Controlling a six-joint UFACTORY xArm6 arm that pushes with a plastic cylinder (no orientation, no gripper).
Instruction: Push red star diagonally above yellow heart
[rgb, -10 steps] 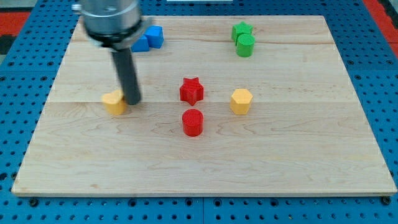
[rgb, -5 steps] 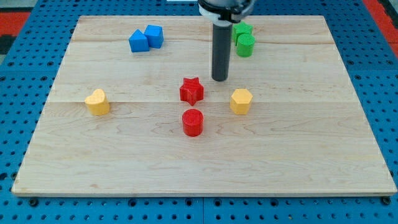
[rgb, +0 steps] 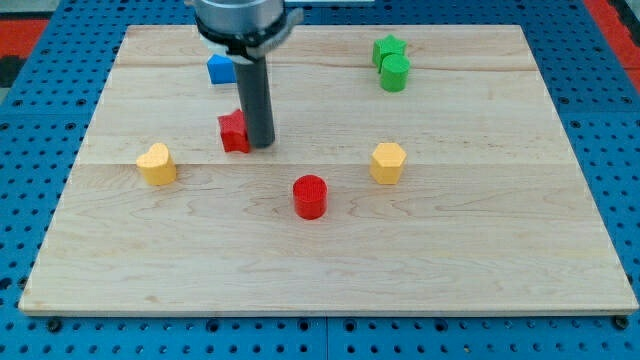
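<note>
The red star (rgb: 234, 131) sits left of the board's centre, partly hidden behind my rod. My tip (rgb: 261, 144) touches the star's right side. The yellow heart (rgb: 156, 164) lies at the view's left, below and to the left of the star, a short gap apart.
A red cylinder (rgb: 310, 196) stands near the middle, a yellow hexagon block (rgb: 388, 162) to its right. A blue block (rgb: 221, 69) shows at the top behind the rod. A green star (rgb: 388, 47) and a green cylinder (rgb: 395, 73) sit at the top right on the wooden board (rgb: 330, 270).
My tip swung from the yellow heart to the star's upper right, then swept left, pushing the red star leftwards towards the heart. One blue block is now hidden behind the rod.
</note>
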